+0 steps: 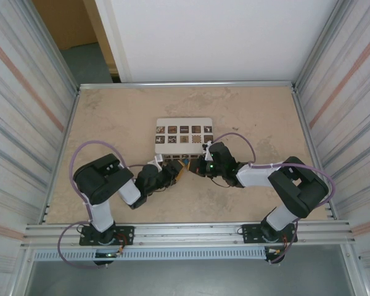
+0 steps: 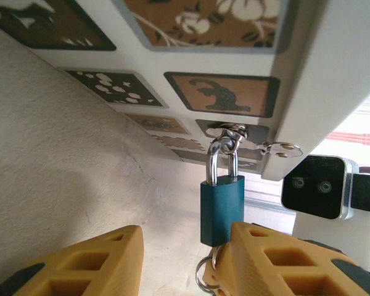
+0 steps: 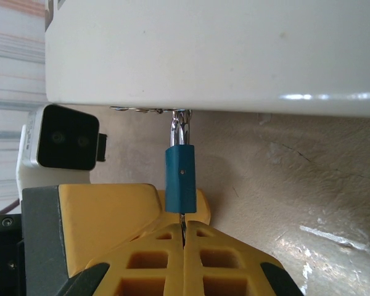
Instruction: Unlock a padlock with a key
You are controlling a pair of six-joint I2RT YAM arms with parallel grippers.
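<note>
The padlock (image 2: pixel 222 206), a smooth blue block on a thin silvery shackle (image 2: pixel 222 159), is hanging from a metal hasp (image 2: pixel 234 131) on the white box (image 2: pixel 308 80) with dark patterned tiles. The left gripper (image 2: pixel 186 237) is closing, its hollow-celled yellow fingers (image 2: pixel 80 265) flanking the body. The left wrist view is showing a wire ring (image 2: pixel 205 279) beneath. The right wrist view is showing the right gripper (image 3: pixel 184 233) pinching a thin key (image 3: pixel 182 226).

The padlock (image 2: pixel 222 209) body is showing a smooth blue satin coat; its shackle (image 2: pixel 222 161) and the key (image 3: pixel 182 226) are gleaming as bare metal. The white box (image 3: pixel 234 49) is looking smooth and faintly glossy, the desk (image 2: pixel 61 172) rough and matt, and my right pincer (image 3: pixel 184 237) is looking like matt yellow plastic.
</note>
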